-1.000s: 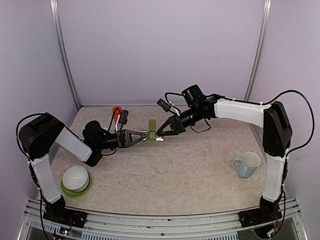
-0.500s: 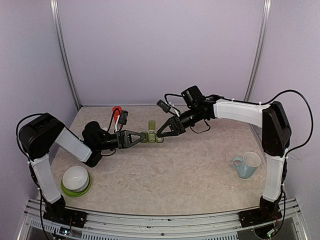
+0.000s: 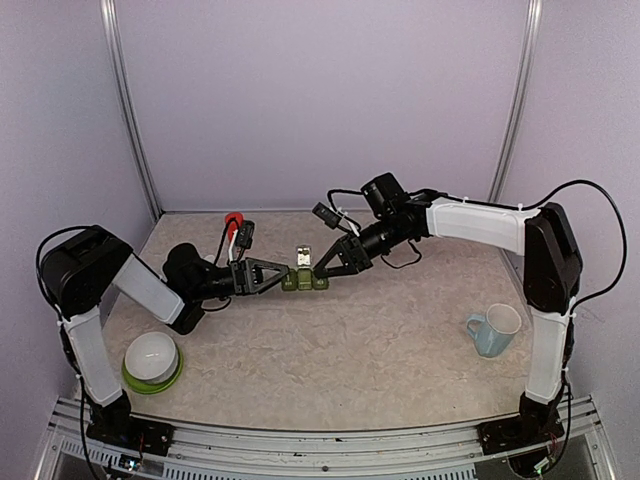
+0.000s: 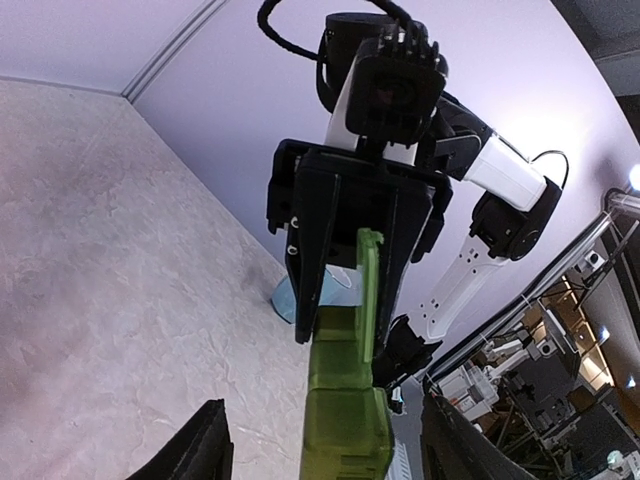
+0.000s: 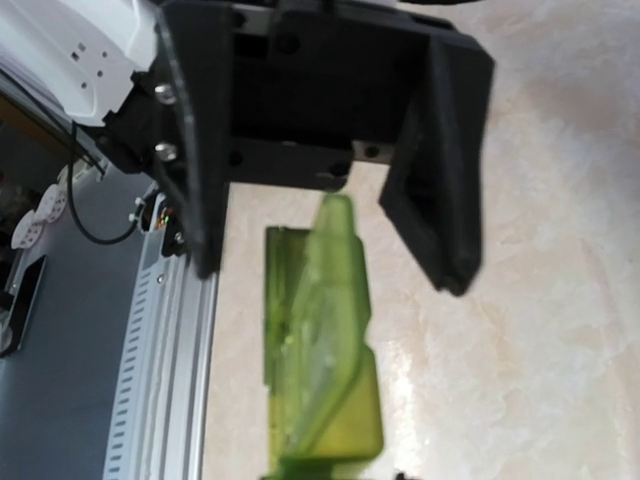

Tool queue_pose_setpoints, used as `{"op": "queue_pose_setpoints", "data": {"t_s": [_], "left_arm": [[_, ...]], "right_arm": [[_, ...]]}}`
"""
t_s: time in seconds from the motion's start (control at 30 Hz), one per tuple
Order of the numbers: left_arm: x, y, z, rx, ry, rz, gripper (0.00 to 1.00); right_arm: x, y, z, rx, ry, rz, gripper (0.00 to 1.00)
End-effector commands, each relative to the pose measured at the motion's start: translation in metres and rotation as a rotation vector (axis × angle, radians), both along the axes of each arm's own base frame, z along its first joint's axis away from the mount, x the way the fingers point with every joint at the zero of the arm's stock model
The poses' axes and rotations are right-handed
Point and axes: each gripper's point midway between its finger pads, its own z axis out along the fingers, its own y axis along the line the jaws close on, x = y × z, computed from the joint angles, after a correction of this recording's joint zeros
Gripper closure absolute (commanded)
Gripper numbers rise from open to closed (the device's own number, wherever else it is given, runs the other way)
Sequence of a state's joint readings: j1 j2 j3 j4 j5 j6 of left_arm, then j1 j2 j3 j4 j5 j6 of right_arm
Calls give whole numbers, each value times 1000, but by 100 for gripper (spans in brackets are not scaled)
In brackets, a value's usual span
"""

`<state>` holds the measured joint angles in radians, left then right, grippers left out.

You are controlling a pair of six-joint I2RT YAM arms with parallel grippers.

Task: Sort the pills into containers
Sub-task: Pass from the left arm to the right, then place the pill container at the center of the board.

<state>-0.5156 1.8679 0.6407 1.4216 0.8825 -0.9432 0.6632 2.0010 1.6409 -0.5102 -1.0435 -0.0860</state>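
The right gripper (image 3: 321, 269) has its jaws pinched tight on the end one of the green containers (image 3: 303, 281). The left gripper (image 3: 283, 277) has its jaws spread wide, one on each side of the strip, not touching it. The strip is between the two arms, toward the back of the table (image 3: 350, 350). It is held up off the table. A pale blue mug (image 3: 493, 330) stands far off on the right.

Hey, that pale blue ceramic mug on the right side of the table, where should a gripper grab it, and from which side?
Grip the rim wall of the pale blue ceramic mug from above, with one finger inside and one outside, on its right side. It stands upright with its mouth open, and its handle sticks out to the left.
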Motion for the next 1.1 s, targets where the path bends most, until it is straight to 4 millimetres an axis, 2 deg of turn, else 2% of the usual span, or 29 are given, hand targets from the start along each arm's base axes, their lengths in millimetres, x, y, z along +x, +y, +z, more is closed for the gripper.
{"op": "queue_pose_setpoints", "data": {"t_s": [0.0,0.43,0.6,0.83,0.93,1.07], "left_arm": [[1,-2,3,-16,-15,-27,37],[-3,-12,-2,3,-11,-74,36],[-7,-16,-3,6,-17,-94,32],[-5,-20,-10,36,-11,-96,32],[-5,-21,-13,39,-7,-99,33],[-4,-21,-13,38,-5,-101,42]], "right_arm": [[-11,8,5,10,-10,50,94],[-15,11,4,-5,-11,55,93],[-14,11,4,-7,-13,53,93],[-14,12,5,-4,-10,58,93],[-14,12,5,-3,-14,59,93],[-15,11,2,-7,-12,62,93]]}}
